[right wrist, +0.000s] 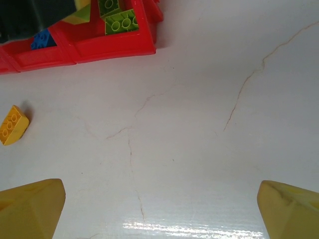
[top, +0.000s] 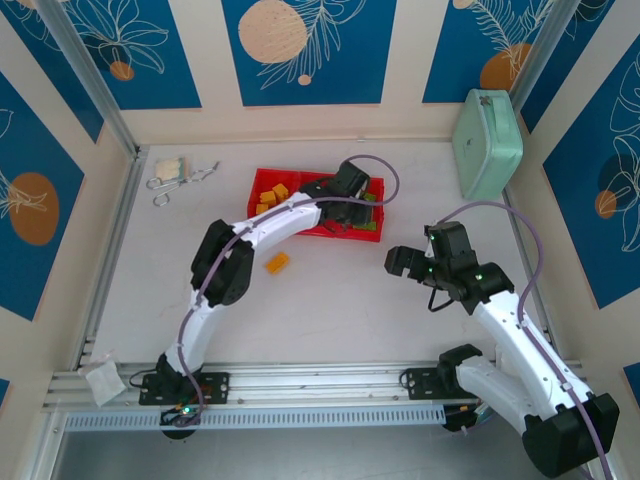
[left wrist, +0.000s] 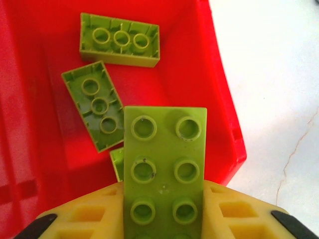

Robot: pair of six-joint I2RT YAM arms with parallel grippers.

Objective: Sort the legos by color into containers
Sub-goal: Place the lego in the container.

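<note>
Bench (top: 330, 310) from above: the left arm reaches across the red tray (top: 262, 178), the left gripper (top: 356, 205) over its right compartment beside light green legos (top: 371, 198); orange-yellow legos (top: 272, 194) lie in the left compartment. A single orange-yellow lego (top: 277, 262) lies on the bench just in front of the tray. The right gripper (top: 402, 262) hovers right of the tray; a mint-green case (top: 487, 140) sits far right, metal clips (top: 180, 180) far left.

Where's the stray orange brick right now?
The orange brick lies on the table, just nearer than the red tray, right of the left arm's elbow.
</note>
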